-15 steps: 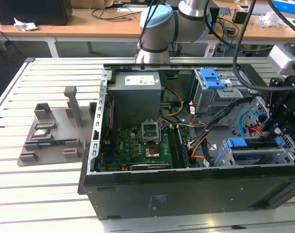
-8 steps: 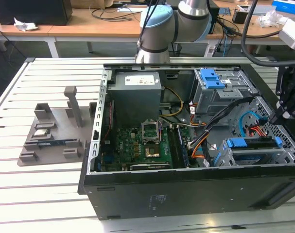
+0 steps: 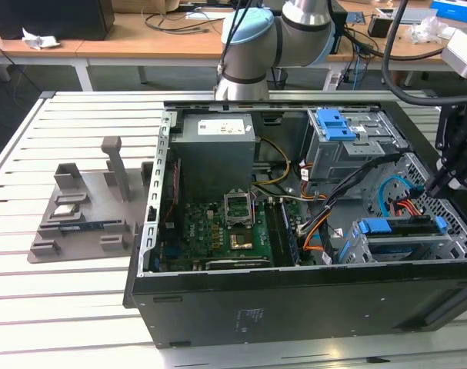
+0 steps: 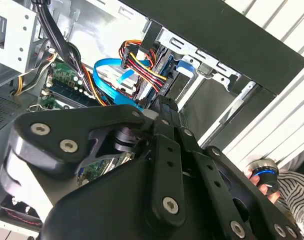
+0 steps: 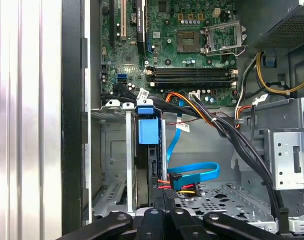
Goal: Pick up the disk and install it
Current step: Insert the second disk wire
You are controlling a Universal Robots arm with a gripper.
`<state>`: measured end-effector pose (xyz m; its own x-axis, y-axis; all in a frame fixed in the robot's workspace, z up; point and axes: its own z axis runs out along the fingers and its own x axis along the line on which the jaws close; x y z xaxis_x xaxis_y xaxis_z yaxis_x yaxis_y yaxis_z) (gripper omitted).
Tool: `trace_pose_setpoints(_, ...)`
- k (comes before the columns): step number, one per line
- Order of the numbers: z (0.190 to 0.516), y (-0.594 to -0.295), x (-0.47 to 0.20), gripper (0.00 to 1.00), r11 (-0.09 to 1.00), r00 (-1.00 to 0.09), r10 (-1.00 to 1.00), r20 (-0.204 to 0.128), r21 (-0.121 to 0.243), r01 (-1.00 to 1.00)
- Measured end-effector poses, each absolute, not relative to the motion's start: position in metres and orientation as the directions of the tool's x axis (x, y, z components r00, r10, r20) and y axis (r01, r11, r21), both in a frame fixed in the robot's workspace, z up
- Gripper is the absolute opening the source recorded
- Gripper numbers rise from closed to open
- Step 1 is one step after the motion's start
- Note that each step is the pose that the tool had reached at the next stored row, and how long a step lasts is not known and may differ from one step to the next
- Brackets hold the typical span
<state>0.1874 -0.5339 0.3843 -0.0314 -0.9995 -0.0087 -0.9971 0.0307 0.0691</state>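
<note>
- The open computer case (image 3: 295,300) lies on its side on a slatted white table (image 3: 64,292), its motherboard (image 3: 218,231) facing up.
- The disk (image 3: 398,228) sits in the drive cage at the corner of the case toward the exterior view's right — its blue carrier frame is visible there, and in the first wrist view the same frame (image 5: 147,131) stands on edge in a slot beside the metal cage rails.
- The gripper (image 3: 433,188) hangs just above that corner of the case, tips pointing down near the blue cable (image 3: 387,196) and the disk's end.
- In both wrist views the black fingers (image 5: 164,217) lie tight together with no visible gap, and nothing is held between them.
- A bundle of red, yellow and black wires (image 4: 141,62) plugs in beside the blue cable, right by the fingertips.
- A grey fixture tray (image 3: 83,211) rests on the table, well apart from the case, toward the exterior view's left.
- A person's hand (image 4: 264,182) holds a small round device at the edge of the second wrist view.
</note>
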Motion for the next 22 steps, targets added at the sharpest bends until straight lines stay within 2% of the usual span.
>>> trace_pose_setpoints(3, 0.384, -0.534, 0.187, 0.3, 0.031, -0.031, -0.999, -0.009, 0.069, -0.997)
trace_pose_setpoints(14, 0.39, -0.524, 0.176, 0.3, 0.029, -0.03, -0.999, -0.011, 0.069, -0.997)
trace_pose_setpoints(22, 0.371, -0.525, 0.174, 0.3, 0.016, -0.018, -1.0, -0.019, 0.069, -0.997)
